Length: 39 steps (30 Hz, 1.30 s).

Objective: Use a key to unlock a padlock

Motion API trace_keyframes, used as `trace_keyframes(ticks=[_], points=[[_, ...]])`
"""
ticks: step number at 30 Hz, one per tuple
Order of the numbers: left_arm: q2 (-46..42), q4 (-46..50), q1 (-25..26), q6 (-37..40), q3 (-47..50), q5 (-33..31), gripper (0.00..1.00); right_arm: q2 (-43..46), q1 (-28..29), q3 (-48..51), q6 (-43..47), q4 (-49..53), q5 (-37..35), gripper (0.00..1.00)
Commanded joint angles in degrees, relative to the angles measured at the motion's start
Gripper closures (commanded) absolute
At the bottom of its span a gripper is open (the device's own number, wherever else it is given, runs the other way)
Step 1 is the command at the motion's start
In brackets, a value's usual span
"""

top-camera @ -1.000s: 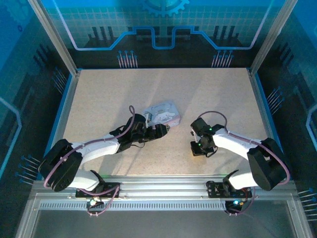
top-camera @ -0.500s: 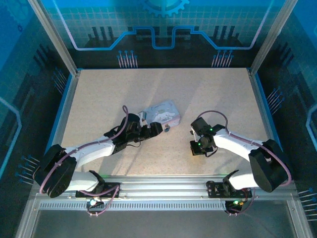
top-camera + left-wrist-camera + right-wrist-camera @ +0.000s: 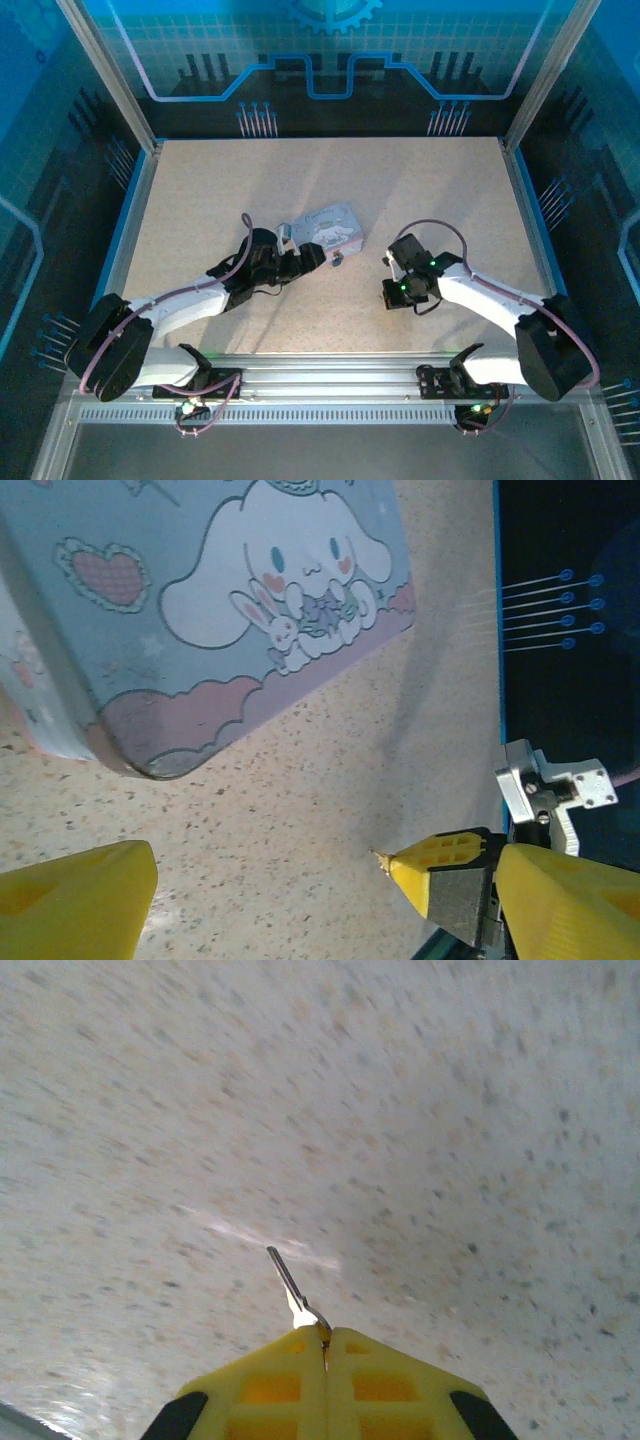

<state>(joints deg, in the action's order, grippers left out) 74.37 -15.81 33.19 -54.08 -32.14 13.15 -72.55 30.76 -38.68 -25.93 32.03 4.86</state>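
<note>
Above the speckled beige tabletop (image 3: pixel 200 190), the right gripper (image 3: pixel 325 1335) clamps the thin silvery metal key (image 3: pixel 290 1282), pickup apparently done, while the left gripper (image 3: pixel 265 880) gapes empty by the tiny dark padlock (image 3: pixel 338 261), which it likely must steady next.

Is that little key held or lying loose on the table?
Held: the right end effector is shut on the key, its thin blade sticking out.

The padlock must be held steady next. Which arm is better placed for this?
Left. Its gripper is open and sits close to the padlock, beside the tin. The right gripper is shut on the key and is farther from the padlock.
</note>
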Motion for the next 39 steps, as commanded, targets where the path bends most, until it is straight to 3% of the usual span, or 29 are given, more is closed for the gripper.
trace_keyframes(ticks=[1,11,18,33,39], points=[[-1.6,-6.0,-0.3,-1.9,0.6,3.7,0.13,4.8,0.8,0.8,-1.2,-7.3,4.9,1.00],[2.3,-12.7,3.7,-3.2,-3.8,5.1,0.20,15.1,0.7,6.1,-10.9,-30.0,11.1,1.00],[7.8,-17.5,6.4,-4.5,-7.1,5.8,0.30,15.8,0.7,7.1,-13.6,-34.7,13.6,1.00],[11.1,-20.0,7.8,-4.6,-8.9,6.2,0.66,14.4,1.0,7.5,-14.9,-35.4,15.4,1.00],[10.7,-20.0,7.8,-4.0,-8.8,6.3,0.90,13.4,1.0,7.6,-15.5,-36.7,17.6,1.00]])
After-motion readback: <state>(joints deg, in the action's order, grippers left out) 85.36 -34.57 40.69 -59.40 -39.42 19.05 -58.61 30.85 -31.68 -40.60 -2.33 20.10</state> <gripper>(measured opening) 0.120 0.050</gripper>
